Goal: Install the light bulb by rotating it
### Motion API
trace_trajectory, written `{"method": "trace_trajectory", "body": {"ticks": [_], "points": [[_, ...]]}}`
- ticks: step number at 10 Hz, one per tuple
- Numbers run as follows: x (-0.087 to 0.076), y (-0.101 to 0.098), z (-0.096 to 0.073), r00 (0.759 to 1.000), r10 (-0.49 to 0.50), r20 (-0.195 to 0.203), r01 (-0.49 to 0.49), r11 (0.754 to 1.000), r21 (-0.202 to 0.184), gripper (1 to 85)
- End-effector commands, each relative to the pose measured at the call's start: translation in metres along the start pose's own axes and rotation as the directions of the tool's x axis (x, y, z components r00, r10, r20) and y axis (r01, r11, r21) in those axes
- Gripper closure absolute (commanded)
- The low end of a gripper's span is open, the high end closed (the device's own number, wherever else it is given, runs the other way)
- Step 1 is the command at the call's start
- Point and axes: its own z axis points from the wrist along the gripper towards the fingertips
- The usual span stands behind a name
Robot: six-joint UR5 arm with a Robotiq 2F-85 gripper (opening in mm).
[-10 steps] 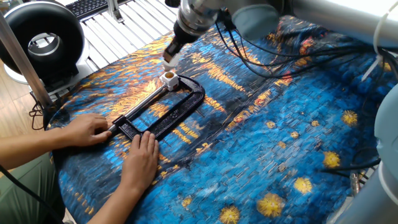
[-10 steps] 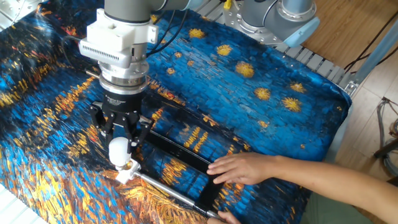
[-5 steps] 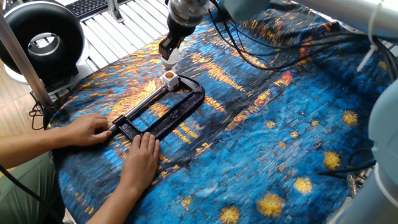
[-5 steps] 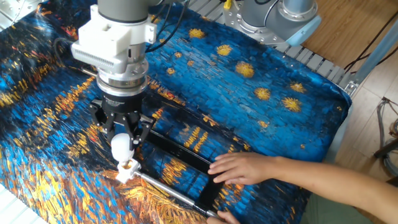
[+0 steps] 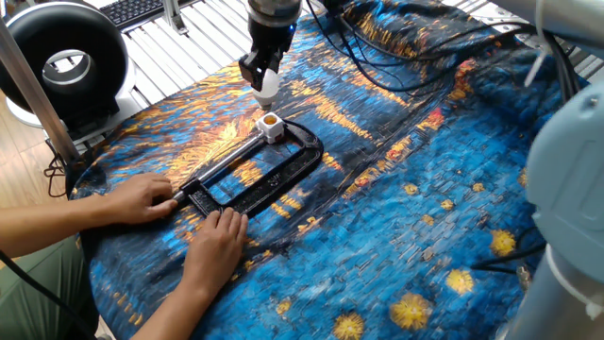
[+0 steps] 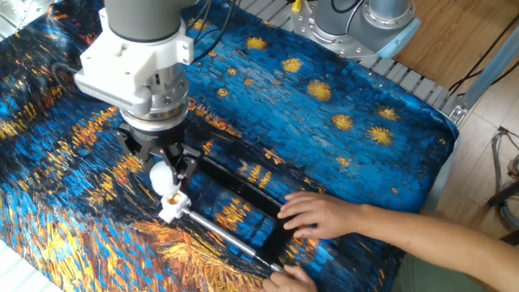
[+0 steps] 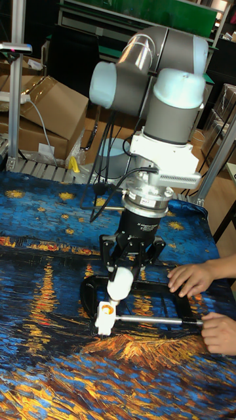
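The gripper (image 6: 165, 167) is pointing down over the painted tablecloth (image 6: 340, 89) and is clasping the light bulb (image 6: 162, 176) between its fingers (image 6: 183, 162), the jaws closed on the bulb's sides. In the tall fixed view the bulb (image 7: 120, 281) is hanging tilted, its neck pointing down and to the left toward the socket block (image 7: 104, 315). The bulb is sitting just above the block; whether neck and socket are touching cannot be told. In one fixed view the bulb (image 5: 267, 85) is appearing slightly apart from the white block (image 5: 271, 125), whose opening is showing an orange-brass interior.

The socket block is being held at the far end of a black clamp frame (image 5: 274, 179), with a metal rod (image 6: 219, 235) running from the block toward the near edge of the cloth. Two human hands are resting on the clamp: the person's left hand (image 5: 143, 198) is gripping the rod end, and the person's right hand (image 5: 219, 236) is lying flat on the frame's near bar.

A black ring-shaped device (image 5: 61, 57) is standing at the far left, beyond the cloth. Black cables (image 5: 396, 76) are trailing across the cloth behind the arm (image 7: 157, 85).
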Motion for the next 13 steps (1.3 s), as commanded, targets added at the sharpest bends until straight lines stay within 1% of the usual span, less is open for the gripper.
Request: {"method": "trace_trajectory", "body": {"ticks": [1,2,4,5,6,7,9,10,11,12,13], "points": [[0.023,-0.001,-0.015,0.994,0.021,-0.106,-0.022,1.0,-0.005,84.7],[0.028,-0.002,-0.017,0.993,0.021,-0.116,-0.022,1.0,-0.008,84.7],[0.022,-0.005,-0.008,0.996,0.02,-0.086,-0.021,1.0,-0.011,84.7],[0.018,-0.001,-0.005,0.997,0.021,-0.075,-0.023,1.0,-0.019,84.7],[0.014,-0.002,-0.004,0.998,0.014,-0.059,-0.015,1.0,-0.016,84.7],[0.013,-0.003,-0.001,0.998,0.011,-0.055,-0.011,1.0,-0.014,84.7],[0.01,0.001,0.007,0.999,0.012,-0.037,-0.013,1.0,-0.022,84.7],[0.014,-0.001,0.011,0.999,0.006,-0.037,-0.007,1.0,-0.026,84.7],[0.02,-0.002,0.011,0.999,0.005,-0.054,-0.007,1.0,-0.024,84.7],[0.023,-0.003,0.01,0.998,0.005,-0.057,-0.006,1.0,-0.022,84.7],[0.025,0.001,0.01,0.999,0.007,-0.052,-0.009,0.999,-0.042,84.7]]}}
